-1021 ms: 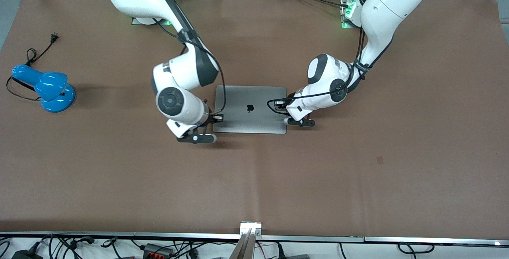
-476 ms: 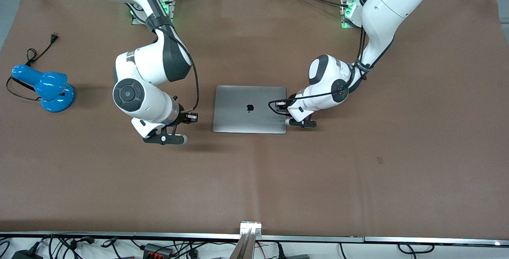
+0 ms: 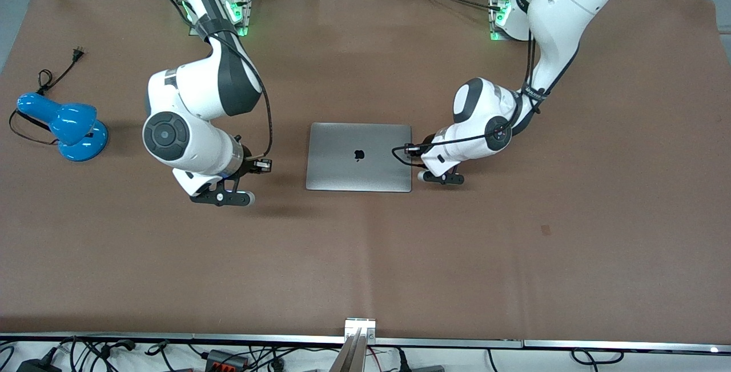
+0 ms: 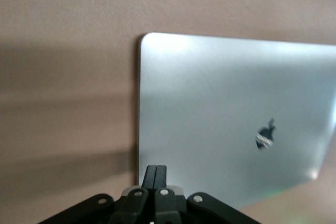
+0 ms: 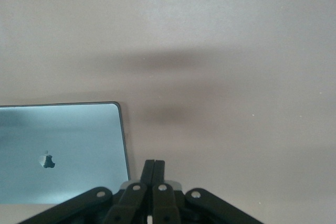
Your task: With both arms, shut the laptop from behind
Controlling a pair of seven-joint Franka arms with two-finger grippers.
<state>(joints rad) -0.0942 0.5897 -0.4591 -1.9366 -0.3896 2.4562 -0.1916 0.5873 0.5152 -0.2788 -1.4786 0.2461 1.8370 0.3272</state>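
The silver-grey laptop point(image 3: 358, 156) lies closed and flat on the brown table, lid up with the dark apple logo showing. It also shows in the left wrist view point(image 4: 220, 119) and in the right wrist view point(image 5: 58, 150). My left gripper point(image 3: 441, 179) is shut and empty, just off the laptop's edge at the left arm's end; its fingers point(image 4: 156, 170) press together. My right gripper point(image 3: 221, 199) is shut and empty, over bare table well clear of the laptop toward the right arm's end; its fingers point(image 5: 153, 165) press together.
A blue desk lamp point(image 3: 63, 126) lies near the right arm's end of the table, with its black cord and plug point(image 3: 77, 52). A small metal bracket point(image 3: 360, 326) sits at the table edge nearest the front camera.
My right arm has swung away from the laptop's edge toward the right arm's end. My left gripper has slid slightly off the laptop's edge. The laptop stays closed and still.
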